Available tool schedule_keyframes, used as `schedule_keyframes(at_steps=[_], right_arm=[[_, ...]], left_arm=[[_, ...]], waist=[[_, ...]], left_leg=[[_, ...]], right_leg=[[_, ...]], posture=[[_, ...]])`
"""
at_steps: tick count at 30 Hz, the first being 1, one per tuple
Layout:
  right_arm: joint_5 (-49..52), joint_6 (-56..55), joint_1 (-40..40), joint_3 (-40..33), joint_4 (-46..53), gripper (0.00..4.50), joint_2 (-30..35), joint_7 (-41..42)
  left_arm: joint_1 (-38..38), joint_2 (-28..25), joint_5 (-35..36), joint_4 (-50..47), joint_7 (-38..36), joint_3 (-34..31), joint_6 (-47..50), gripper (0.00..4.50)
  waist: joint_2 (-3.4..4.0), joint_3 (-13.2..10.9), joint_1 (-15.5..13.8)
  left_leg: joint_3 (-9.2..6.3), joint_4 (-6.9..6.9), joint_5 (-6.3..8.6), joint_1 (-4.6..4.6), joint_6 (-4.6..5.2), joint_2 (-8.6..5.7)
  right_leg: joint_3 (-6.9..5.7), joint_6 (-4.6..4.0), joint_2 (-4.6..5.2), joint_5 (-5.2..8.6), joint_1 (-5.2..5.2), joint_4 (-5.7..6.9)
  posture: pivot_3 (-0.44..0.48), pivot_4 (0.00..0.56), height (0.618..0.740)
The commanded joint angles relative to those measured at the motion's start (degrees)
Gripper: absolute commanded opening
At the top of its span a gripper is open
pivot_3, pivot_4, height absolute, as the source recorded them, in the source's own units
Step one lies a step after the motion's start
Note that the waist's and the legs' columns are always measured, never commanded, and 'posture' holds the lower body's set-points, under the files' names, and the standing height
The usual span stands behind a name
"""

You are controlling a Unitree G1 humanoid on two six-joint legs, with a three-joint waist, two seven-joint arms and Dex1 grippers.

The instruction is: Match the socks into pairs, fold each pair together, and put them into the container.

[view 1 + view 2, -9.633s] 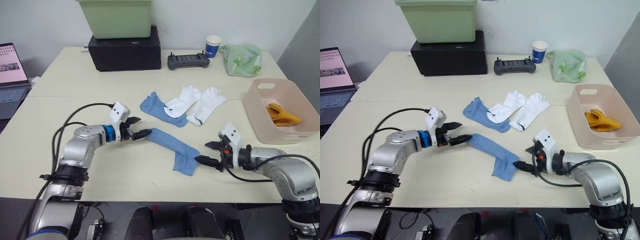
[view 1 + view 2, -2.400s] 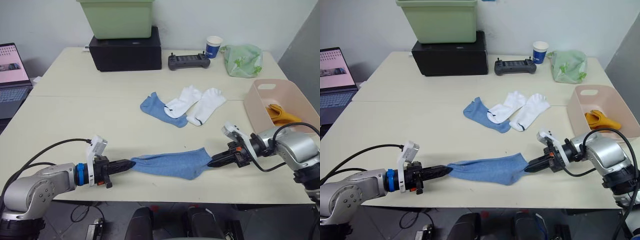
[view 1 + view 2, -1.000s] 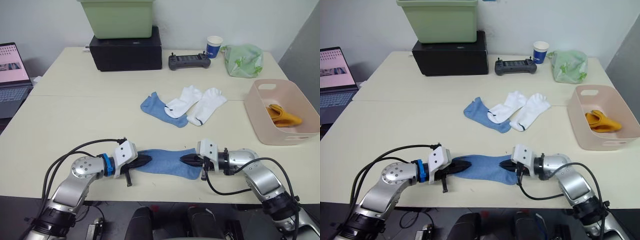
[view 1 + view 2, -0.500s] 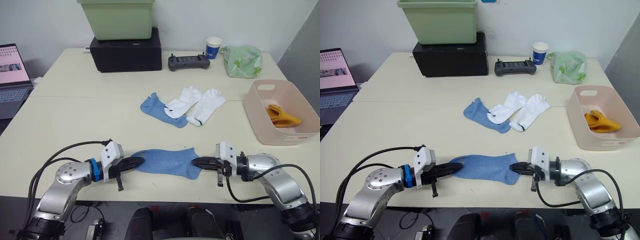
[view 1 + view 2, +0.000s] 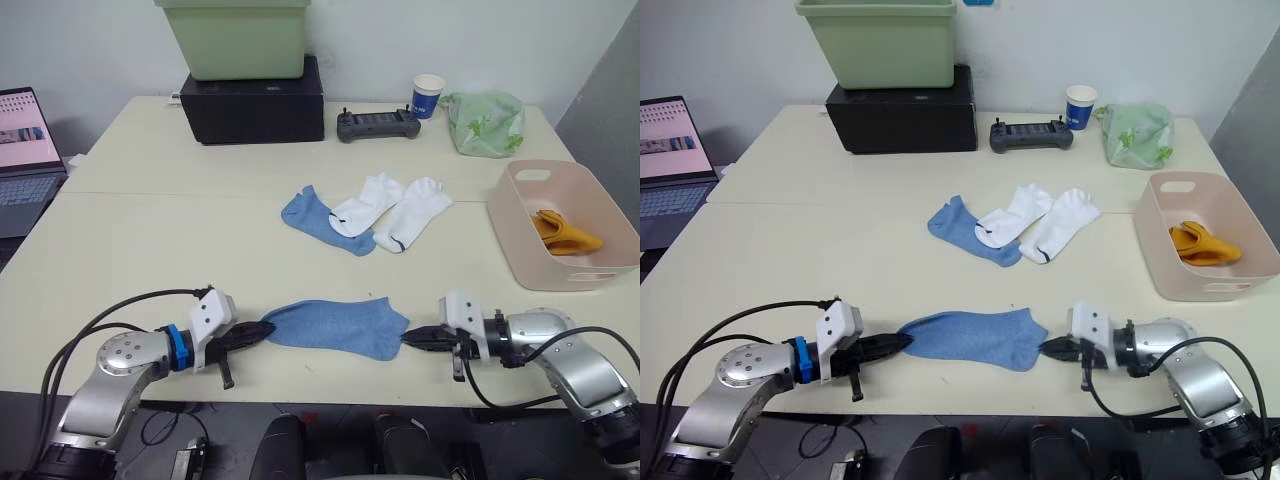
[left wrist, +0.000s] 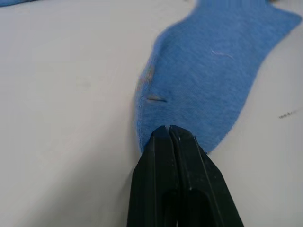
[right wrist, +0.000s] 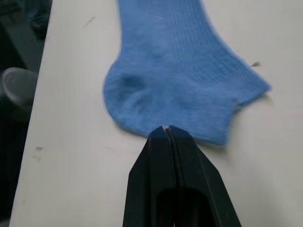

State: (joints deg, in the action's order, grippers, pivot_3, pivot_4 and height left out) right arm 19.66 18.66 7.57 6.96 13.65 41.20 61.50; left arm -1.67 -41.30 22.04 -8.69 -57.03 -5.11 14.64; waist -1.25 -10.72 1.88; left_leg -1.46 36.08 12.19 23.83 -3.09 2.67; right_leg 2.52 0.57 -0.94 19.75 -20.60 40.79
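Head views: a blue sock (image 5: 335, 326) lies flat near the table's (image 5: 150, 230) front edge. Left gripper (image 5: 262, 330) at its 9 o'clock end, right gripper (image 5: 410, 339) at 3 o'clock. Basin (image 5: 530, 245) far right, orange socks (image 5: 565, 230) inside.

Left wrist: fingers (image 6: 161, 142) pressed together, tips at the sock's edge; grip unclear.

Right wrist: fingers (image 7: 158, 142) pressed together, tips touching the sock's edge.

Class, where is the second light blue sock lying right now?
The second light blue sock lies mid-table, partly under a white sock, behind the stretched one.
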Motion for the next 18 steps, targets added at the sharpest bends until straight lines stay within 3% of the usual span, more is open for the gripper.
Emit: schedule_keyframes(at_steps=[1,2,7,13,15,18], right_arm=[[2.5,1.0,1.7,-7.4,2.1,0.4,-2.1,-6.7],[1.2,0.2,1.9,-8.4,1.2,0.59,-2.3,-8.5],[-4.9,-4.0,0.0,-9.9,-4.7,2.4,-3.8,-15.6],[-5.5,-5.0,0.0,-9.6,-5.0,4.5,-6.7,-18.6],[-5.0,-4.3,1.2,-9.3,-4.5,4.5,-7.6,-19.2],[-3.2,-1.2,2.8,-8.8,-2.2,4.5,-9.6,-20.5]], left_arm=[[1.4,1.1,3.0,-1.7,5.6,-7.0,1.9,0.0],[1.6,1.8,3.6,-1.2,7.4,-8.7,2.4,0.0],[1.3,6.1,2.4,2.4,15.5,-14.2,0.8,1.62],[1.1,9.1,0.1,4.2,18.9,-13.5,-2.4,3.65],[2.9,9.7,-0.4,4.9,18.9,-12.3,-2.9,4.33],[8.2,9.7,-2.3,8.4,18.8,-9.7,-3.8,4.48]], waist=[[0.0,0.0,0.0],[0.0,0.0,0.0],[-0.01,0.0,-0.1],[-0.01,0.0,0.0],[0.0,0.0,0.0],[0.0,0.0,-0.1]], left_leg=[[0.0,0.0,0.0,0.01,0.0,0.0],[0.0,0.0,0.0,0.0,0.0,-0.01],[0.03,0.0,0.0,0.02,0.0,-0.05],[0.04,0.0,0.0,0.0,-0.01,-0.04],[0.04,0.01,0.0,0.0,-0.01,-0.04],[0.05,0.01,-0.01,0.0,-0.01,-0.06]], right_leg=[[0.0,0.01,0.0,0.01,0.0,-0.01],[0.01,0.01,0.0,0.01,0.0,-0.01],[0.02,0.0,0.04,0.0,0.03,-0.08],[0.08,-0.01,0.04,-0.01,0.0,-0.03],[0.04,-0.01,0.03,-0.01,0.01,-0.03],[0.03,-0.01,0.03,-0.01,0.03,-0.03]], posture=[[0.0,0.15,0.74],[0.0,0.15,0.74],[0.0,0.15,0.74],[0.0,0.15,0.74],[0.0,0.15,0.74],[0.0,0.15,0.74]])
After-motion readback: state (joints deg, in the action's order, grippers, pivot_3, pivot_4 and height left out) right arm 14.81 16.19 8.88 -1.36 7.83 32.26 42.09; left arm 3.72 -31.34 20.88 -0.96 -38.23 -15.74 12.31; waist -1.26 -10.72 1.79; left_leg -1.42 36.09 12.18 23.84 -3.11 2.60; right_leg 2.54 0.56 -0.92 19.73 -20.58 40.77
